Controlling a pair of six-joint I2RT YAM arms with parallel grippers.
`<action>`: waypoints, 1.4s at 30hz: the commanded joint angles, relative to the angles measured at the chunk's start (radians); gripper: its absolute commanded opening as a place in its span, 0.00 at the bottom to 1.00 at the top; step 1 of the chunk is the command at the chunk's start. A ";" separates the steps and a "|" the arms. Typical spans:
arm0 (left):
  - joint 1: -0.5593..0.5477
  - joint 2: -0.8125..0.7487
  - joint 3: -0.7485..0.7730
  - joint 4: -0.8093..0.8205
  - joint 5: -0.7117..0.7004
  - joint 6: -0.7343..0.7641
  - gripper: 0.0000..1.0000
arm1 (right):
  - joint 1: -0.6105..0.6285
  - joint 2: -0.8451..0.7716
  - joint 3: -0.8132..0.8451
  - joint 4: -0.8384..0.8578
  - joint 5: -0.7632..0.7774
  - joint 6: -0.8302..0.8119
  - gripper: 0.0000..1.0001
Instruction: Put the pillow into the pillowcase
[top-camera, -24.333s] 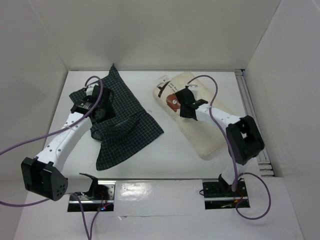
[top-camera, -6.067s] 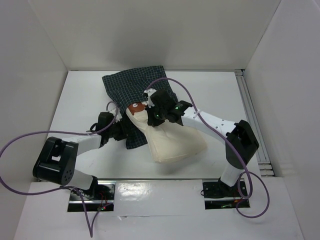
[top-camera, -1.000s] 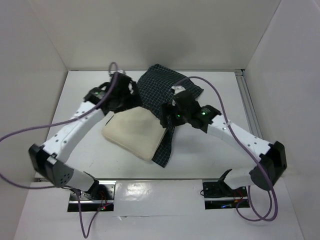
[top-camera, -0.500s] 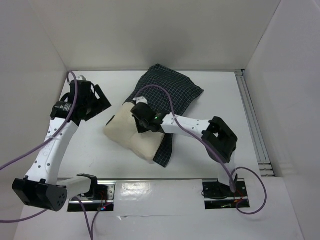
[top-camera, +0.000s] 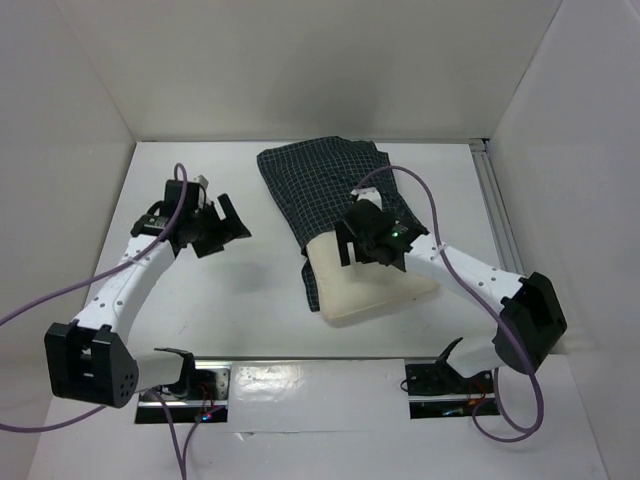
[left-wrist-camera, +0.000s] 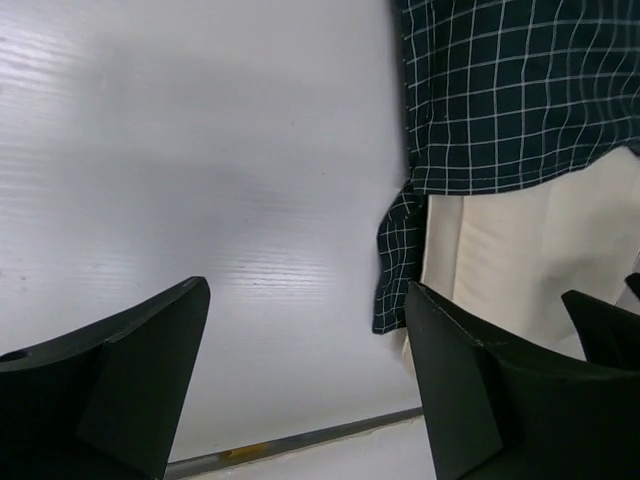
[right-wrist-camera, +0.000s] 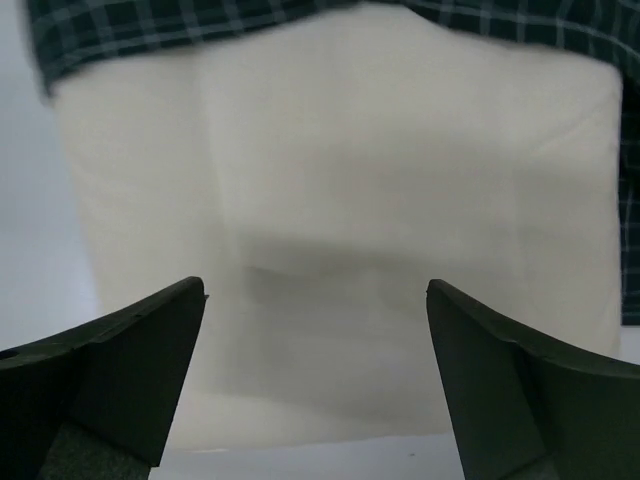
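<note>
Top view: fixed high behind both arm bases, looking down on the whole table (top-camera: 250, 300). Left wrist view: just behind the left tool (left-wrist-camera: 307, 290), low, facing across the table, pillowcase (left-wrist-camera: 520, 90) edge and pillow (left-wrist-camera: 520, 260) ahead to its right. Right wrist view: close above the pillow, looking down between the fingers of the right tool (right-wrist-camera: 316, 288). All three share the pillow's bare end.

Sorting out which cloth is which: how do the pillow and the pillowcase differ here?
The pillow is plain cream; the pillowcase is dark with a white grid. The pillow looks plump; the pillowcase lies thin and creased. The pillow's near part is bare, while the pillowcase covers its far end. Both are soft and rest on the table.
</note>
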 joint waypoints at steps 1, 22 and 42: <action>-0.018 0.013 -0.087 0.132 0.152 0.005 0.92 | 0.075 0.036 0.125 0.007 0.015 -0.020 1.00; -0.365 0.151 -0.331 0.504 0.098 0.055 0.92 | -0.021 0.073 0.231 0.130 -0.356 -0.190 0.00; -0.267 -0.005 -0.447 0.617 0.145 -0.007 0.97 | -0.080 0.032 0.193 0.144 -0.485 -0.180 0.00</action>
